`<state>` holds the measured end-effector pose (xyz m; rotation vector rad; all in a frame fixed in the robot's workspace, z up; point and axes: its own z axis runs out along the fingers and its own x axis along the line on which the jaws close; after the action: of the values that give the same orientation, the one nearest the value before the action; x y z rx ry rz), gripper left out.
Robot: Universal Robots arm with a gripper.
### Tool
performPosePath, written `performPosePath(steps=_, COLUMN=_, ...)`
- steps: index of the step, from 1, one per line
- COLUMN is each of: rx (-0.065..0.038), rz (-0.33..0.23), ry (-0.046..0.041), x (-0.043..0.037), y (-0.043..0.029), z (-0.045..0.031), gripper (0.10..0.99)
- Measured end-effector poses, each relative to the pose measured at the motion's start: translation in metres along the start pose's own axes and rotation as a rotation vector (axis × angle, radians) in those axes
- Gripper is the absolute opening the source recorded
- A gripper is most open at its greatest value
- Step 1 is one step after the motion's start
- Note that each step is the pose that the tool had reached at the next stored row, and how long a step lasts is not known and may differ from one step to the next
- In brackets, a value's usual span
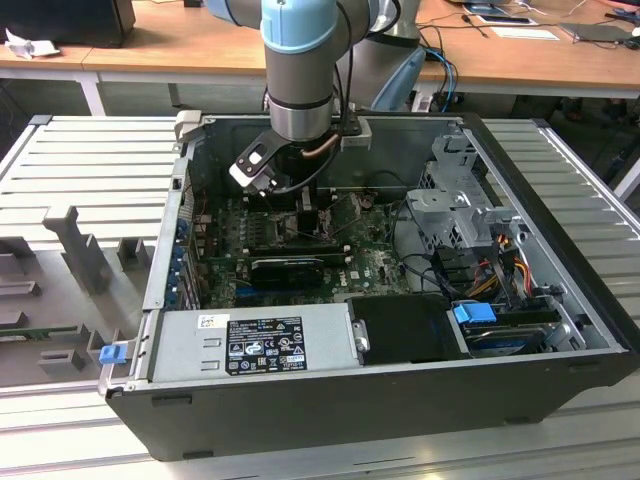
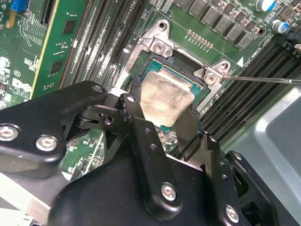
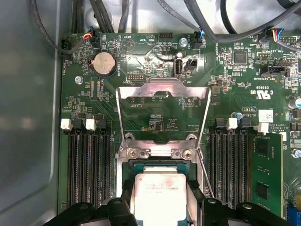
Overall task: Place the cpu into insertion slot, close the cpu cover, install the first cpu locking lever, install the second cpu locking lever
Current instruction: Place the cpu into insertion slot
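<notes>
Exterior view: we see the grey-and-blue robot arm (image 1: 300, 60) reaching into the open black metal computer case (image 1: 330, 400). Its black two-fingered gripper (image 1: 303, 215) hangs low over the green motherboard (image 1: 370, 265).

Second wrist view: the fingers (image 2: 135, 92) are clamped on the small flat square cpu (image 2: 167, 94) with its pale silvery face, at the square black insertion slot (image 2: 181, 59).

First wrist view: the thin silvery metal cpu cover (image 3: 155, 89) stands raised open beyond the cpu.

We see the pale silver-beige square cpu (image 2: 167, 96) (image 3: 160, 195) level over the black, metal-rimmed insertion slot (image 2: 160, 47); the thin silvery cpu cover (image 3: 162, 88) stands swung open.
</notes>
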<state>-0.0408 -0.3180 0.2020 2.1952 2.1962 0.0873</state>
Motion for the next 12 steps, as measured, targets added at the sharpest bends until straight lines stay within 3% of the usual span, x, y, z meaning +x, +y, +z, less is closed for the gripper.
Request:
performPosePath(steps=4, rx=0.0, rz=0.0, ry=0.0, x=0.0, y=0.0, z=0.0002, gripper=0.537)
performPosePath(steps=7, rx=0.0, rz=0.0, ry=0.0, x=0.0, y=0.0, z=0.0004, gripper=0.663)
performPosePath(steps=12, rx=0.0, rz=0.0, ry=-0.0001, x=0.0, y=0.0, z=-0.0011, gripper=0.663)
